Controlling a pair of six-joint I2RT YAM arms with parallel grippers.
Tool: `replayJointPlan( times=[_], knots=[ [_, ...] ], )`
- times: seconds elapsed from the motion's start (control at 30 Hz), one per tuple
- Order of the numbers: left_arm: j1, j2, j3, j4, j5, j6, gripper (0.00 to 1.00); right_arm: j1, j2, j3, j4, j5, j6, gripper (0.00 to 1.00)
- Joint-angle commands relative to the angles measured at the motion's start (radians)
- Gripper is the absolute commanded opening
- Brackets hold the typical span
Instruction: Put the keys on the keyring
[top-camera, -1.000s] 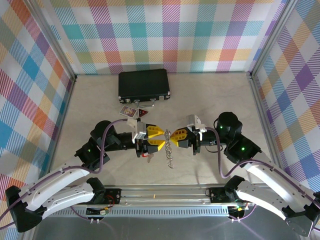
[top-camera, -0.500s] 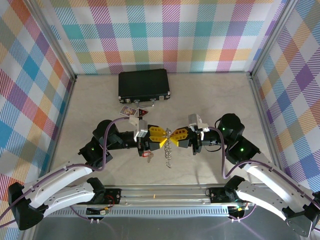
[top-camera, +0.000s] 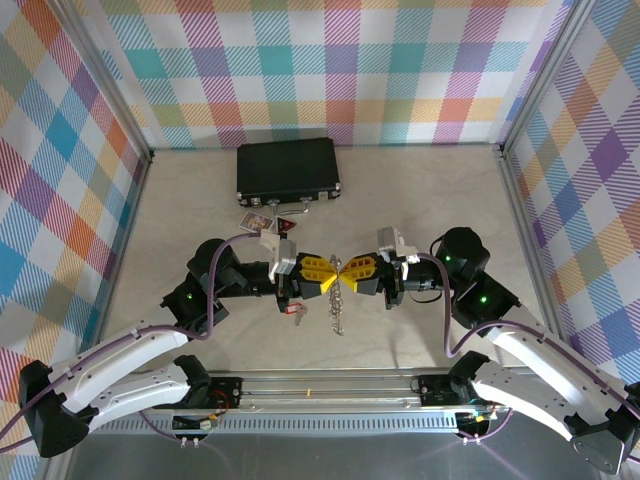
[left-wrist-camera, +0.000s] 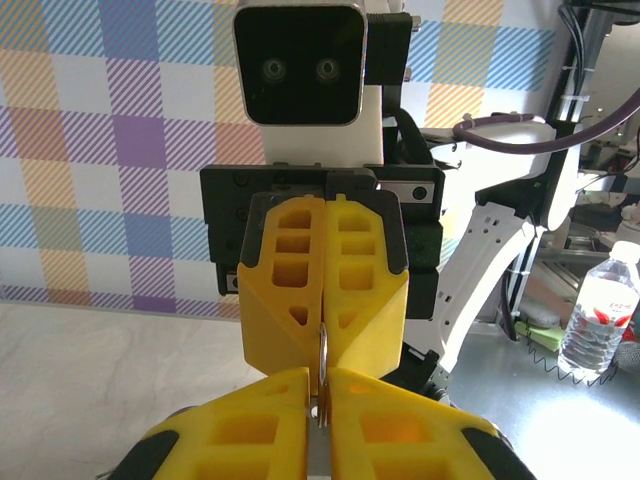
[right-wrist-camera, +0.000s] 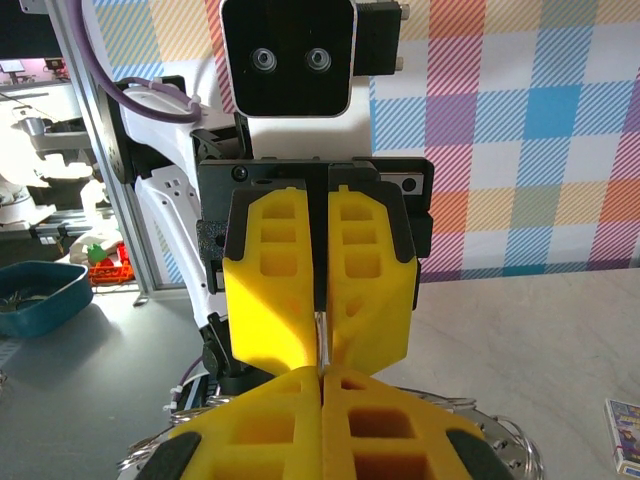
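Keys (top-camera: 297, 308): small silver-and-red piece on the near side of the left gripper's body. I cannot tell whether it hangs or lies on the table, and it is too small for me to give its long axis.
Keyring (top-camera: 335, 298): above mid-table, pinched at its top end where the two grippers meet. A string of small grey pieces hangs down from there, so the long axis runs up and down, almost straight.
Left gripper (top-camera: 328, 270): yellow fingers pressed together on the keyring's thin metal ring, tips pointing right.
Right gripper (top-camera: 348, 270): fingers likewise closed flat on the same ring, tips pointing left, nose to nose with the left pair. In the left wrist view I see a sliver of metal standing edge-on between both pairs.
Table (top-camera: 420, 200): pale, stone-patterned top.
Picture card (top-camera: 255, 222): flat on the table just beyond the left gripper. The print is too small for me to read.
Red triangular card (top-camera: 287, 226): just right of the picture card.
Black case (top-camera: 288, 170): closed and lying flat near the back wall, long side running left to right, handle on the near edge.
Back wall (top-camera: 350, 70): multicoloured check cloth.
Water bottle (left-wrist-camera: 598, 320): upright off the table behind the right arm. It has a red label that I cannot read.
Blue bin (right-wrist-camera: 35, 295): off the table, behind the left arm.
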Motion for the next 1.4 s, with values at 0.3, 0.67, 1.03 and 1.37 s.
replayJointPlan(
  times=[0.3,0.67,1.03,1.37],
  knots=[
    [-0.009,-0.001,-0.026,0.113,0.02,-0.055,0.04,0.007,-0.015,-0.01,0.067,-0.039,0.011,0.0],
    [-0.009,-0.007,-0.026,0.111,0.008,-0.048,0.0,0.006,-0.006,-0.016,0.076,-0.041,0.021,0.0],
    [-0.009,-0.025,-0.008,-0.057,-0.147,0.041,0.0,-0.009,-0.025,0.044,-0.143,0.113,0.015,0.5],
    [-0.009,-0.066,-0.054,-0.078,-0.139,0.064,0.0,-0.132,-0.049,0.078,-0.254,0.148,0.123,0.93]
  ],
)
